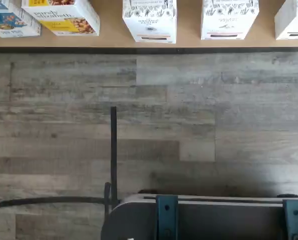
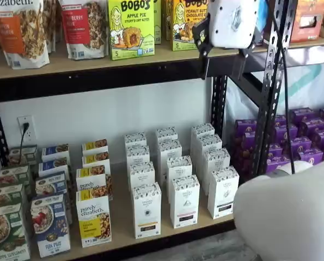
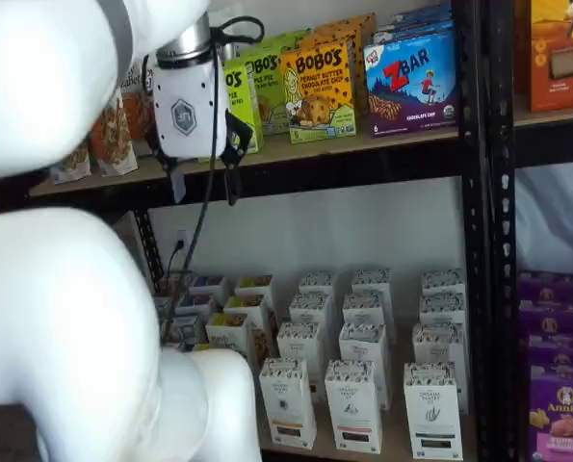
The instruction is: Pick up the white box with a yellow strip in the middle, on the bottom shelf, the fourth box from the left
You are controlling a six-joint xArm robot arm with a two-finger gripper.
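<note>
Where it stands, white box (image 2: 146, 210), speckled top, yellowish band

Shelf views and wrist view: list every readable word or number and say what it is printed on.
"BOBO'S APPLE PIE": green snack box, upper shelf.
"BOBO'S PEANUT BUTTER CHOCOLATE CHIP": orange snack box.
"ZBAR": blue carton.
"purely elizabeth": white-and-yellow granola box.
"FLAX PLUS": blue cereal box, roughly read.
"Annie's": purple box.
White box with gold band: print too small to read.
</note>
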